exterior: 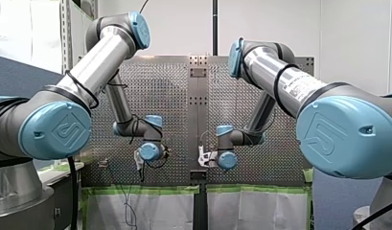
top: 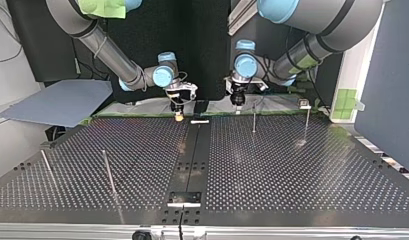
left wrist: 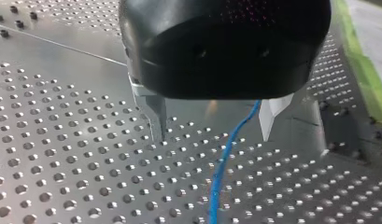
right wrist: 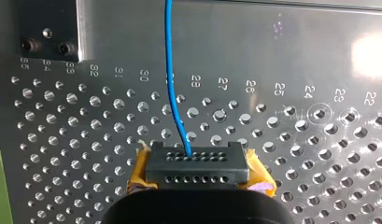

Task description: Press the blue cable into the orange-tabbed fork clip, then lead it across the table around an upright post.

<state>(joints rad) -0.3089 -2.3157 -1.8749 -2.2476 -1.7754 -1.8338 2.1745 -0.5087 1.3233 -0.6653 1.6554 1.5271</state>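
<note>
The blue cable [left wrist: 226, 158] runs over the perforated table between the two metal fingers [left wrist: 157, 116] of my left gripper [left wrist: 214, 122], nearer one of them, and neither touches it; this gripper is open. In the right wrist view the blue cable [right wrist: 172, 74] comes straight in and ends at the closed black tips of my right gripper [right wrist: 197, 167], whose yellow pads [right wrist: 141, 171] stick out at both sides. In the top view my right gripper [top: 178, 116] and my left gripper [top: 237, 102] hang close together at the table's far edge. I cannot make out an orange-tabbed clip.
Thin upright posts stand on the table: one [top: 253, 118] just past my left gripper, another [top: 307, 122] at the top view's right with a small fixture [top: 305, 104] behind it, and two [top: 108, 171] near the front left. A white piece [top: 199, 121] lies on the centre strip.
</note>
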